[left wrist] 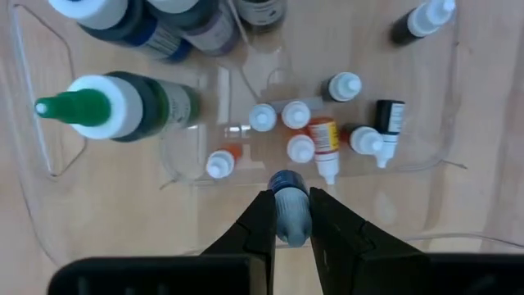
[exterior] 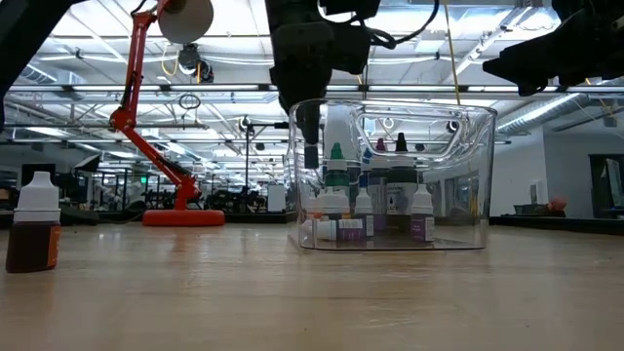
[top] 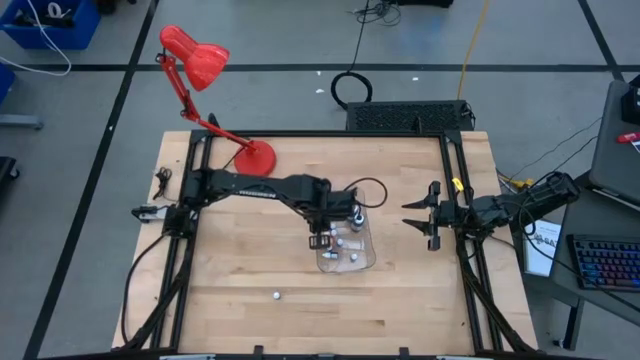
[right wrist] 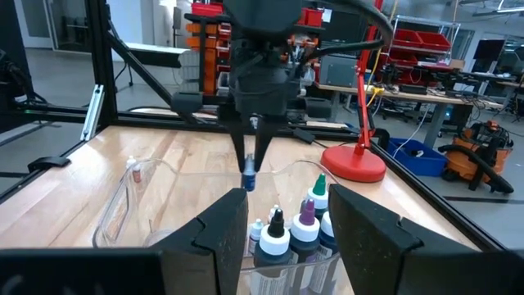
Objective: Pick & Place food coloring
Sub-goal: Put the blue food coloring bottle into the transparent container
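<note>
From above, the left gripper [top: 322, 238] reaches over the clear plastic tray [top: 366, 258] at mid-table, while the right gripper [top: 418, 216] waits near the table's right edge, its fingers parted and holding nothing; one small bottle [top: 276, 295] lies alone on the wood nearer the front. At table height, the tray [exterior: 468, 175] holds upright dropper bottles [exterior: 390, 210], and a brown-filled bottle [exterior: 34, 222] stands apart at far left beside a red desk lamp [exterior: 156, 146]. The left wrist camera shows the fingers [left wrist: 260, 225] clenched on a tiny blue-tipped bottle [left wrist: 288, 209] above the tray's contents, perhaps just inside its rim. The right wrist camera sees that bottle [right wrist: 249, 175] hanging over the tray [right wrist: 123, 205].
</note>
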